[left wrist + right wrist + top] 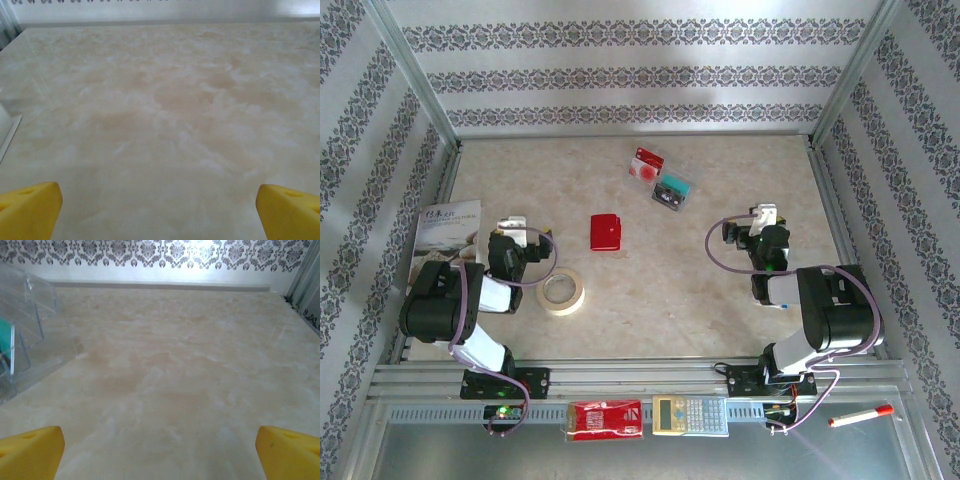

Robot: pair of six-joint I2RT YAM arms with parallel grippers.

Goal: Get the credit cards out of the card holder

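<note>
**Workspace status: both grippers spread, card holder folded shut**

At the near rail, a red packet with white print (pixel 605 420), a calculator (pixel 690 414) and a red-capped marker (pixel 860 416) are laid in a row, left to right.

The left gripper (pixel 159 212) is held low over the table (pixel 650 310) with its jaws spread wide. Its yellow fingertips (pixel 27 210) are seen at opposite edges of the left wrist view, and nothing is held between them. A tape roll (pixel 563 293) lies flat just to its right. A book with a picture on its cover is placed at the left edge of the table.

The right gripper (pixel 160 452) is likewise spread wide with nothing between its jaws, over bare table on the right side.

The card holder (pixel 606 232) lies between the two grippers, slightly nearer the left one and apart from both. It is folded shut, so its inside is hidden.

Farther back, a teal-and-black item (pixel 671 190) and a red-and-white item (pixel 647 164) lie close together. In the right wrist view, a clear plastic case (pixel 30 335) with teal inside is seen at the left edge.
</note>
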